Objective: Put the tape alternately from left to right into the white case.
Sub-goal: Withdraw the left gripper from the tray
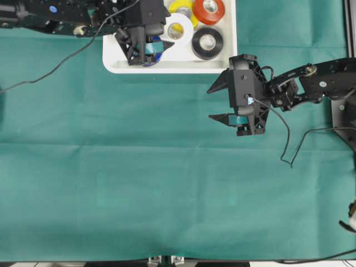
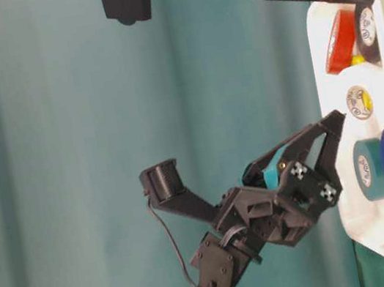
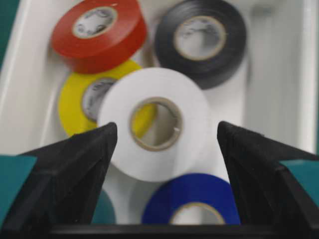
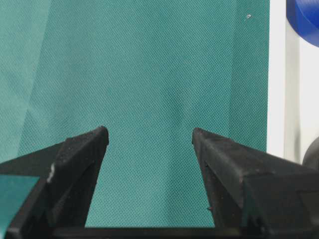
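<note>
The left gripper is hovering, jaws apart, over the white roll in the case; the right gripper is gaping over cloth.

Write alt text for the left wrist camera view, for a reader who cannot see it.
Open left gripper over the white case, nothing between its black fingers. Ahead a white roll leans on a yellow roll, with an orange-red roll and black roll beyond and a blue roll nearest.
</note>
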You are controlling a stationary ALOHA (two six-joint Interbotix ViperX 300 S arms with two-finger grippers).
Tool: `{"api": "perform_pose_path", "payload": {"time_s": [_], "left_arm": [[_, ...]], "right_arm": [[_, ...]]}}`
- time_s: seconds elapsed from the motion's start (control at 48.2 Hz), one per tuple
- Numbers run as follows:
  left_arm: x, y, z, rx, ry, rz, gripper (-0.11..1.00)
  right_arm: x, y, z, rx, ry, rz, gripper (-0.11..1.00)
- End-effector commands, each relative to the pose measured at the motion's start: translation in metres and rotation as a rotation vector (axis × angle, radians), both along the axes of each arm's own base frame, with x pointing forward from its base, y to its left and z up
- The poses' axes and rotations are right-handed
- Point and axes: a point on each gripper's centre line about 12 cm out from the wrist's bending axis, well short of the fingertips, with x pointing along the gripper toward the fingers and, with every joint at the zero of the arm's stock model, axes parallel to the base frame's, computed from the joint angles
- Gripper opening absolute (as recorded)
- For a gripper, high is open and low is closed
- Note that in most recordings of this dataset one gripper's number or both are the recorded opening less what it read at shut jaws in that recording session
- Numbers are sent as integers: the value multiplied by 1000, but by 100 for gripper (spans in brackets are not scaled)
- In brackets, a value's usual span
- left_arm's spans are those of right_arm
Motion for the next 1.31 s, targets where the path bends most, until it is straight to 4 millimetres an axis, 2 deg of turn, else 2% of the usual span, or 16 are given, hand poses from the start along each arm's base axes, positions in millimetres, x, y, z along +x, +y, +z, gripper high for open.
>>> {"api": "perform_pose_path", "payload": {"time_s": [0.0, 0.332, 0.809, 1.037, 1.286], "left_arm": [[-1, -9, 20, 13, -46, -19, 89], [-14, -47, 17, 1, -17, -99, 89], [-49, -111, 7, -26, 36, -239, 89], [-60, -127, 1, -69, 51, -252, 89], [-70, -132, -5, -101, 63, -240, 89]], "right_arm": [[7, 1, 10, 5, -36, 2, 75], [7, 1, 10, 5, -36, 2, 75], [7, 1, 10, 3, -35, 2, 75], [6, 1, 9, 4, -32, 2, 75], [5, 1, 8, 4, -29, 3, 75]]}}
